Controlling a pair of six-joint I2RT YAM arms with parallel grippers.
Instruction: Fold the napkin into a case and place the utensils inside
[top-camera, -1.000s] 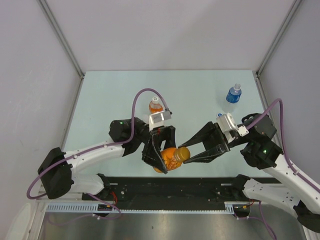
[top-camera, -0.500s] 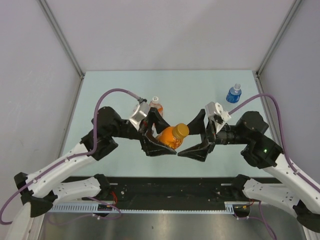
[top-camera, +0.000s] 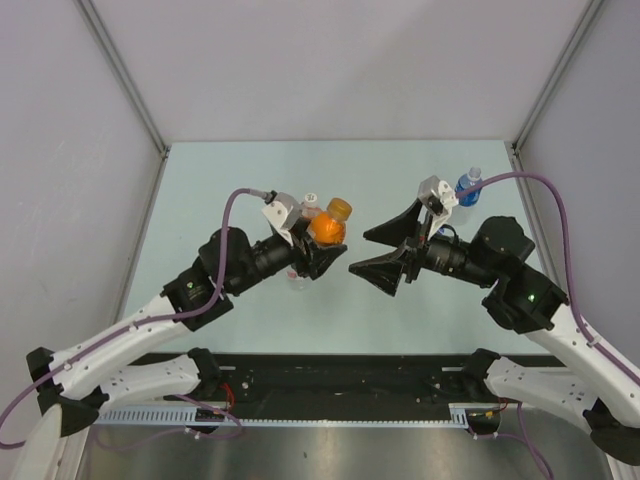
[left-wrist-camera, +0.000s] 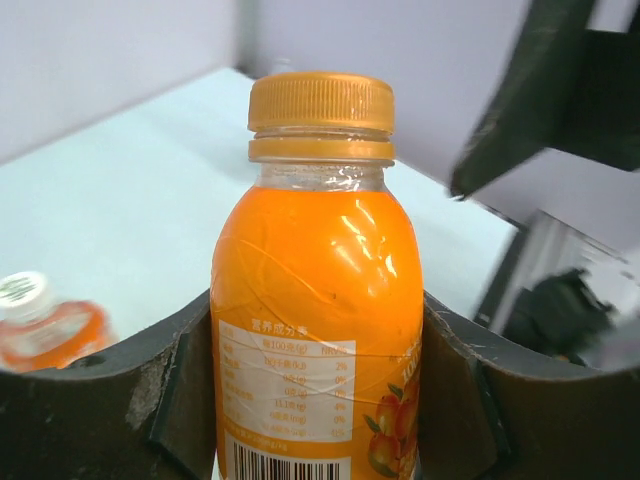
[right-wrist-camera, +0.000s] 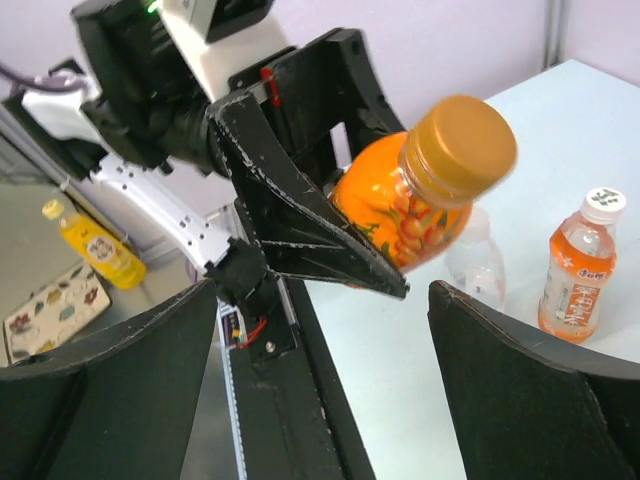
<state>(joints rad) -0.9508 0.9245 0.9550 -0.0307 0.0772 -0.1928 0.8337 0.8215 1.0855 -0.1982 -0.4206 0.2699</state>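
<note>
Orange-filled bottle (left-wrist-camera: 318, 270) is clenched by the left gripper (left-wrist-camera: 318, 400), its base cut off in the wrist view; the right gripper (top-camera: 358, 253) is spread, empty.

Arms: the left arm (top-camera: 130, 335) has glossy white rounded shells toward 7 o'clock and black cylindrical joints nearer the wrist. The right arm (top-camera: 575, 340) has matching white shells toward 5 o'clock.
Light: a small green light (top-camera: 532, 294) sits on a black left-arm joint.
Cables: a purple left cable (top-camera: 232, 205) loops off the wrist, and a purple right cable (top-camera: 560, 225) arcs over the arm.
Cameras: the left camera block (top-camera: 280, 212) and right camera block (top-camera: 436, 192) are pale silver-white.
Claws: the left claw (top-camera: 322, 248) is black, with wedge-shaped fingers (left-wrist-camera: 150, 400) scuffed grey and a small red mark (right-wrist-camera: 265, 75). The right claw (top-camera: 358, 252) is matte black, with broad tapering fingers (right-wrist-camera: 100, 390).
</note>
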